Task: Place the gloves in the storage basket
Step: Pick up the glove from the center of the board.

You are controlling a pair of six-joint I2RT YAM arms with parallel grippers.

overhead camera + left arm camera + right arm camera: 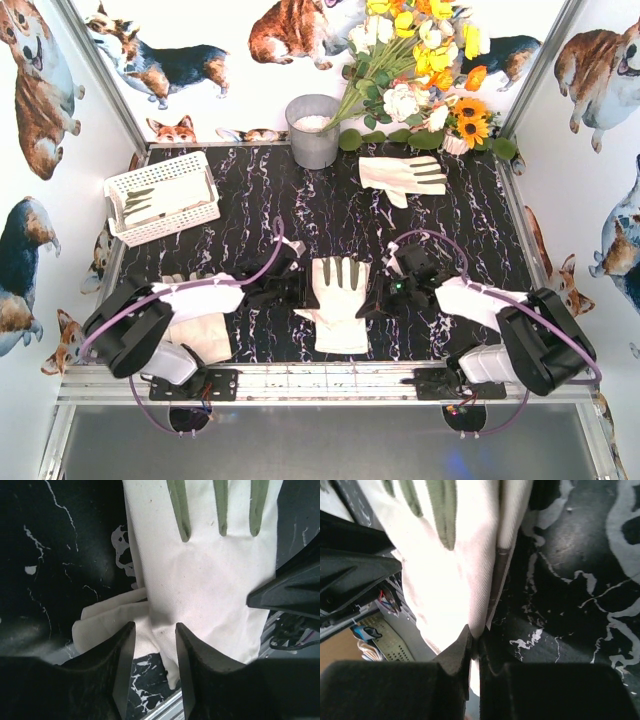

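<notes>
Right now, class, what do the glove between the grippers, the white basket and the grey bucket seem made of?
The glove looks like cream cloth, probably cotton, matte: a fine weave and soft folds show, with grey-green finger strips. The basket is probably moulded plastic, white, with regular lattice holes. The bucket is likely metal, dull grey with a faint sheen.

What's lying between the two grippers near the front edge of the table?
A cream glove with grey-green finger patches lies flat between the left gripper and the right gripper, which pinches its edge. The top view shows it.
</notes>
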